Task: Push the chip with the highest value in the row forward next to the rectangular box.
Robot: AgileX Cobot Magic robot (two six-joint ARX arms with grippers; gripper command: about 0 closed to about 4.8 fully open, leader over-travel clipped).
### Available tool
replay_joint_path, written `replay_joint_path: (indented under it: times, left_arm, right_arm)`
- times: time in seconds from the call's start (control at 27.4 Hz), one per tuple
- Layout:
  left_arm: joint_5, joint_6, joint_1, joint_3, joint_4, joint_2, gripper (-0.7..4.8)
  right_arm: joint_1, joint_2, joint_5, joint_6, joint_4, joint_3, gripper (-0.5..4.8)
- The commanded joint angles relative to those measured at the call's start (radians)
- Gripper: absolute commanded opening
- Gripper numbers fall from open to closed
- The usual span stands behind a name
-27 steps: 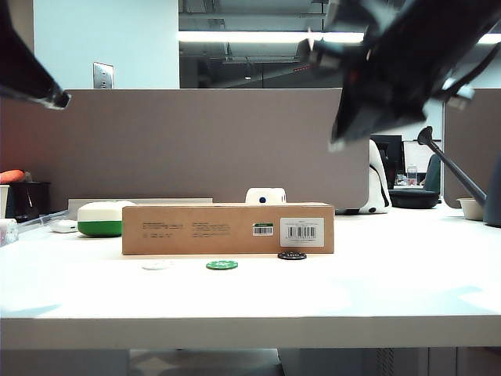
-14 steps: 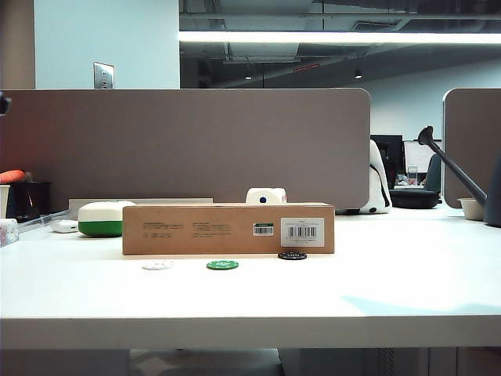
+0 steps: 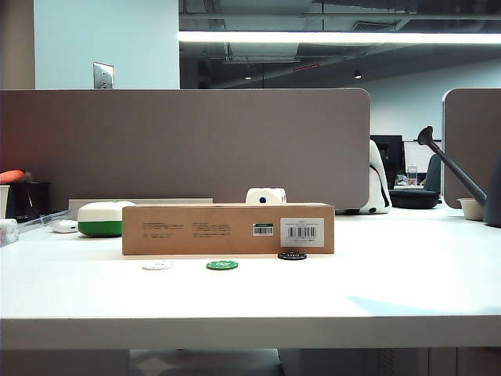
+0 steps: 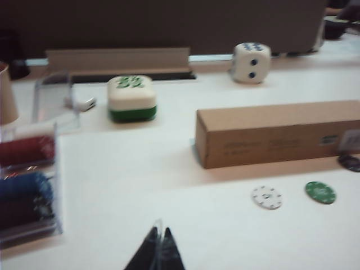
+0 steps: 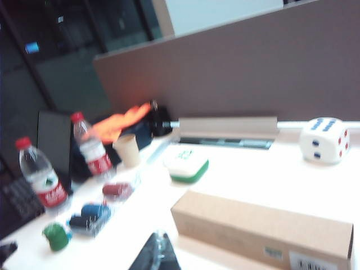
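The black poker chip [image 3: 292, 255] lies flat on the white worktop [image 3: 250, 294], just below centre in the exterior view, touching or nearly touching the front face of the brown cardboard box [image 3: 228, 229] under its white barcode label [image 3: 302, 232]. To its left, slightly nearer the camera, sit a green chip [image 3: 222, 265] and then a white chip [image 3: 157, 265], both a little apart from the box. Behind the box's left end stands a white-and-green rounded container [image 3: 102, 218], and behind its middle a large white die [image 3: 266, 196] with blue pips. A grey partition [image 3: 184, 145] closes off the far side. The worktop in front of the 3 chips and to the right of the box is open up to its near edge.

Neither arm shows in the exterior view. The left end effector [image 4: 157, 254] appears at the lower edge of the left wrist view, fingertips pressed together, above bare worktop well away from the chips; a clear tray of stacked chips [image 4: 25, 191] sits at that frame's left edge. The right end effector [image 5: 157, 253] is a dark blur at the bottom of the right wrist view; whether it is open or closed I cannot tell.
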Motion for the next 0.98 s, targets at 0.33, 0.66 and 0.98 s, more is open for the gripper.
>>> replay_joint_path:
  times: [0.33, 0.66, 0.98]
  left_arm:
    - [-0.002, 0.001, 0.033, -0.064, 0.019, 0.0, -0.05]
    - [-0.01, 0.018, 0.034, -0.165, 0.363, 0.0, -0.05]
    - [-0.109, -0.029, 0.033, -0.166, 0.322, 0.0, -0.05]
  right_arm:
    - [0.0, -0.002, 0.0, -0.002, -0.146, 0.004, -0.05]
    - [0.0, -0.002, 0.0, -0.002, -0.155, 0.004, -0.05]
    - [0.0, -0.002, 0.0, -0.002, -0.159, 0.004, -0.05]
